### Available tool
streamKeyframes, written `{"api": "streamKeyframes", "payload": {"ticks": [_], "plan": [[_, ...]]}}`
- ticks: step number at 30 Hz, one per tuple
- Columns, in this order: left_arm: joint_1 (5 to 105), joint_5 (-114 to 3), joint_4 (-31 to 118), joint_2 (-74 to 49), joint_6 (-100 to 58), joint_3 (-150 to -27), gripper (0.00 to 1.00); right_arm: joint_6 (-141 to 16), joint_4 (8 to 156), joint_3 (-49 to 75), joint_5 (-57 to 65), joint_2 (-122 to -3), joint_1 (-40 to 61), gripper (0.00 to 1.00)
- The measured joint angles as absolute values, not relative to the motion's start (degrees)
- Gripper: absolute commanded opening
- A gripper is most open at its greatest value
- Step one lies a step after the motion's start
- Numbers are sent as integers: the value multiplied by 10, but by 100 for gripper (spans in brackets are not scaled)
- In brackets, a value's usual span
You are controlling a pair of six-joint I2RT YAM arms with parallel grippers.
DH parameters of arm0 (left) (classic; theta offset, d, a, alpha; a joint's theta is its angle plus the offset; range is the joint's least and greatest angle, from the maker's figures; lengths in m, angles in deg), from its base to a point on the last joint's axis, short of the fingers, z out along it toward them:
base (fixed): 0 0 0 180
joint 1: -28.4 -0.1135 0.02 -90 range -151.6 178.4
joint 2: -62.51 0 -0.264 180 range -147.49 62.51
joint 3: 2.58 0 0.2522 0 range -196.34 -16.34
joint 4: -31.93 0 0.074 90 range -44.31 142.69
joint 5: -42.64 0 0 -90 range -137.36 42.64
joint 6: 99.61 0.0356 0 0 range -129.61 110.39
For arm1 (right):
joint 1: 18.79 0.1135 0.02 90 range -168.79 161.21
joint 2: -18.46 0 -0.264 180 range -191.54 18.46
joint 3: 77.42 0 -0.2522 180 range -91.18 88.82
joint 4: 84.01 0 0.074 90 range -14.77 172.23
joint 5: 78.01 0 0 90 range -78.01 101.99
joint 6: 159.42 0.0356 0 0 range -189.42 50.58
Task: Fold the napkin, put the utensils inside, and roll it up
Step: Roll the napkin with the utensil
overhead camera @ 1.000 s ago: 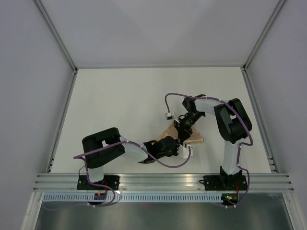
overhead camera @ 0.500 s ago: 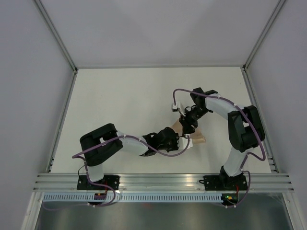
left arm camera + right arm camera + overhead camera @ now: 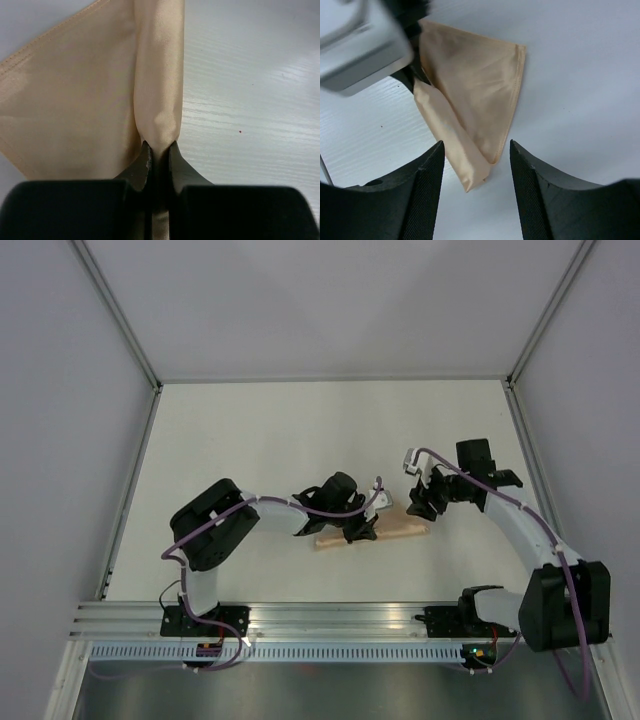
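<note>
Rolling under way: my left hand (image 3: 159, 146) is clamped tight on the rolled fold (image 3: 160, 75) of the peach-orange napkin (image 3: 400, 532). The napkin lies as a narrow strip with a wide flat part still unrolled behind it on the white worktop (image 3: 260, 430) between the two arms, towards the near edge. My right hand (image 3: 476, 145) hangs well above the strip's right end with its fingers (image 3: 427, 190) spread wide and nothing between them but air. To do this step well, I judge that the pinch should sit low against the worktop and turn the fold evenly along its length, so the roll does not taper into a cone. My right hand would best come down on the free end and either pin the flat layer (image 3: 75, 100) or take the same fold, so that both ends turn together. The cloth looks thin and smooth, and it may slide out of a loose grip. No utensil shows in any view, and I cannot tell whether one lies wrapped inside the fold. From overhead my left hand covers the middle of the strip. The left wrist view cuts the cloth off at the top and left edges. In the right wrist view a blurred grey block (image 3: 355, 45) hides the napkin's upper corner, and the number of layers cannot be made out.
</note>
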State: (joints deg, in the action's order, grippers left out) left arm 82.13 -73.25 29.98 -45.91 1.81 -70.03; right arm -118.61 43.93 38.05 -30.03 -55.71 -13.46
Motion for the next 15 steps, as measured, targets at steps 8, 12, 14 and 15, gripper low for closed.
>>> {"api": "streamKeyframes", "payload": {"ticks": [8, 12, 14, 15], "plan": [[775, -845, 371, -507, -37, -769, 2, -1197, 538, 529, -238, -445, -24, 61], [763, -877, 388, -521, -46, -786, 2, -1196, 610, 590, -176, -441, 64, 62], [759, -891, 395, -529, -49, -795, 2, -1196, 649, 617, -145, -442, 101, 62], [757, -897, 398, -531, -49, -798, 2, -1195, 664, 625, -132, -442, 114, 62]]}}
